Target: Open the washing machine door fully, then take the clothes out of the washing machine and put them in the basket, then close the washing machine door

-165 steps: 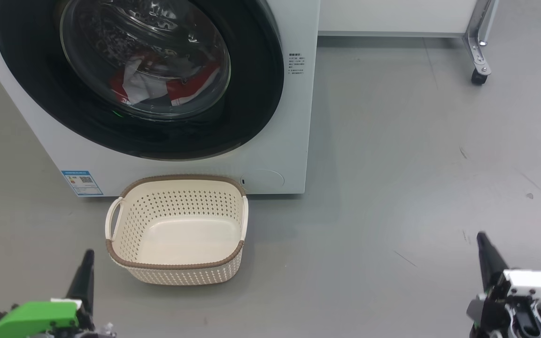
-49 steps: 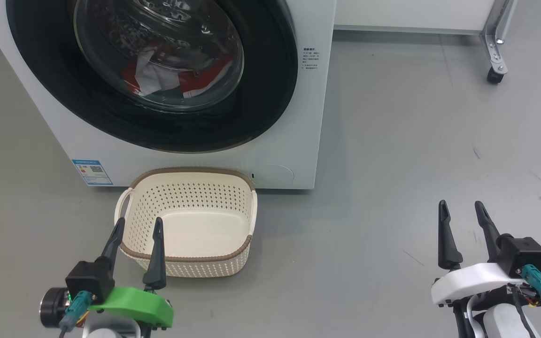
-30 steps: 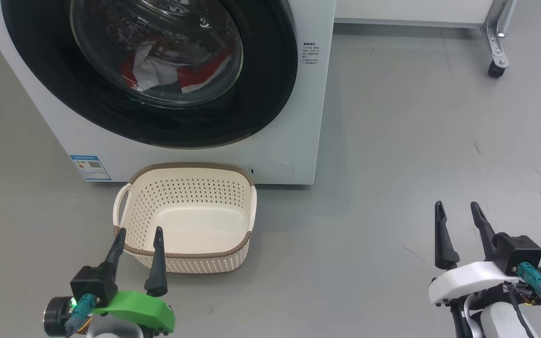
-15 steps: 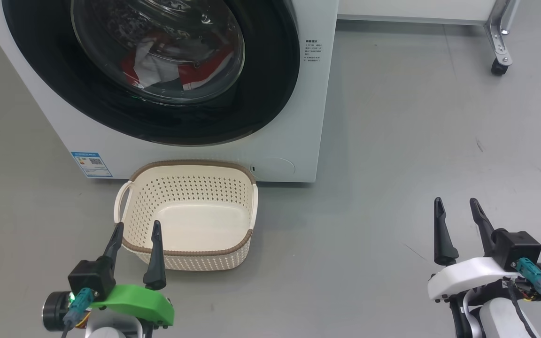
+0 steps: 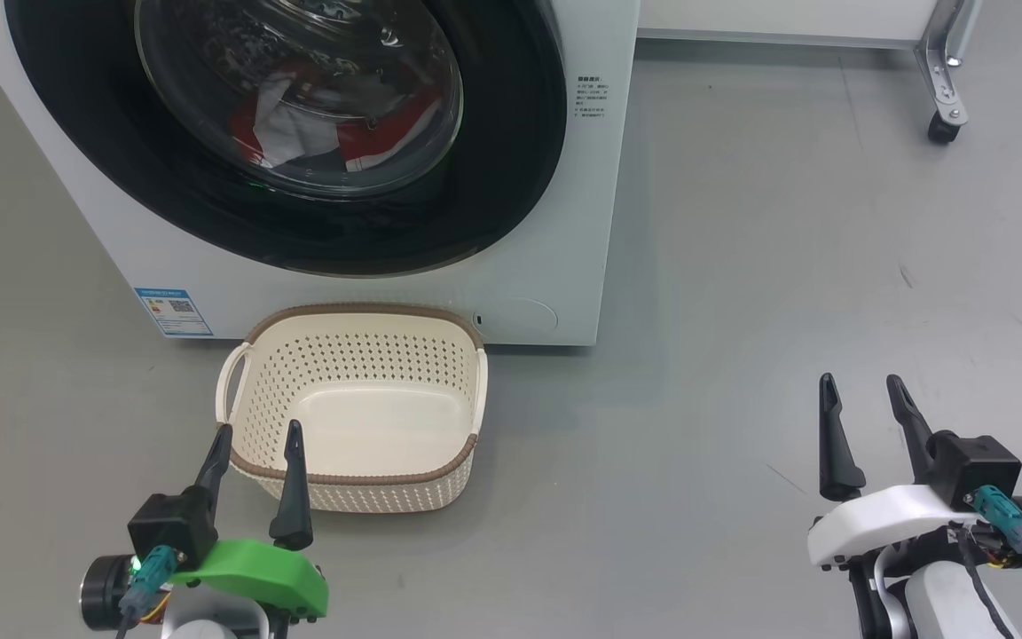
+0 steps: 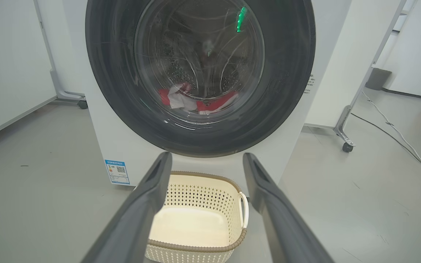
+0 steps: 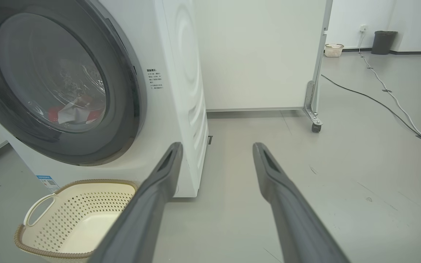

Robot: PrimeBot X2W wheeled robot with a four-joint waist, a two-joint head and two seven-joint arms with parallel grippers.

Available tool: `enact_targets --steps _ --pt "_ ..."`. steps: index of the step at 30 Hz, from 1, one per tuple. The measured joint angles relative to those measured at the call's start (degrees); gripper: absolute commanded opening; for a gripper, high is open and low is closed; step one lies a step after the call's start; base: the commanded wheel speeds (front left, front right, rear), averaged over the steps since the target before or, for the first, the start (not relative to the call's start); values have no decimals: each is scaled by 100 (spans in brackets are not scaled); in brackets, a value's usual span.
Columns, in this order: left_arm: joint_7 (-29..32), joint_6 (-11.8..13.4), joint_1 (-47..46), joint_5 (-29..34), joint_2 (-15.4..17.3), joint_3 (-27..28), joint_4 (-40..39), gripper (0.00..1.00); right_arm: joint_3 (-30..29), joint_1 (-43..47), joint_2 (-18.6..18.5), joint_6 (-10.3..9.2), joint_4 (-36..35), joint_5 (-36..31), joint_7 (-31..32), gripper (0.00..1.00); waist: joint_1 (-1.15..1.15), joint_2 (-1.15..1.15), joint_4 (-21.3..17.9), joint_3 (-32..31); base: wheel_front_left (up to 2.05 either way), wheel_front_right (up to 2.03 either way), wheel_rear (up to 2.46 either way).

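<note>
The washing machine [image 5: 555,257] [image 6: 101,135] [image 7: 181,91] fills the upper left of the head view, and its door [image 5: 493,160] [image 6: 287,73] [image 7: 122,109] is closed. Red and white clothes [image 5: 325,133] [image 6: 196,102] [image 7: 73,113] lie behind the glass. On the floor just in front of the machine stands the cream basket [image 5: 356,413] [image 6: 196,223] [image 7: 71,215], holding nothing. My left gripper [image 5: 258,432] [image 6: 205,160] is open, its tips over the basket's near rim. My right gripper [image 5: 861,383] [image 7: 217,149] is open above bare floor, well to the right of the machine.
A white panel on a metal leg with a castor [image 5: 941,124] [image 7: 316,128] stands behind and right of the machine. Cables [image 7: 378,102] run across the grey floor [image 5: 742,266] at far right. A dark bin [image 7: 384,42] and a small basket [image 7: 333,50] sit by the far wall.
Over the last second the picture has hardly changed. Both grippers stay open and keep their places.
</note>
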Motion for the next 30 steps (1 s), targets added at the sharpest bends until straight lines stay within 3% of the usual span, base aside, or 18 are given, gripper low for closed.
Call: enact_targets --steps 18,19,21,30 --pt "0 1 -66 -33 0 -58 -55 100 -52 -140 -74 16 -105 2 -3 98 0 0 39 99 0 0 0" --pt "0 1 -83 -37 0 -70 -75 100 -46 -162 -100 26 -129 -7 -8 62 0 0 45 123 0 0 0" --pt "0 1 -135 -46 0 -80 -142 100 -47 -220 -165 62 -177 -11 -9 0 0 0 60 179 0 0 0" --pt "0 1 -346 -129 -1 -175 -420 100 -31 -788 -270 397 -439 285 200 0 0 0 151 601 0 0 0"
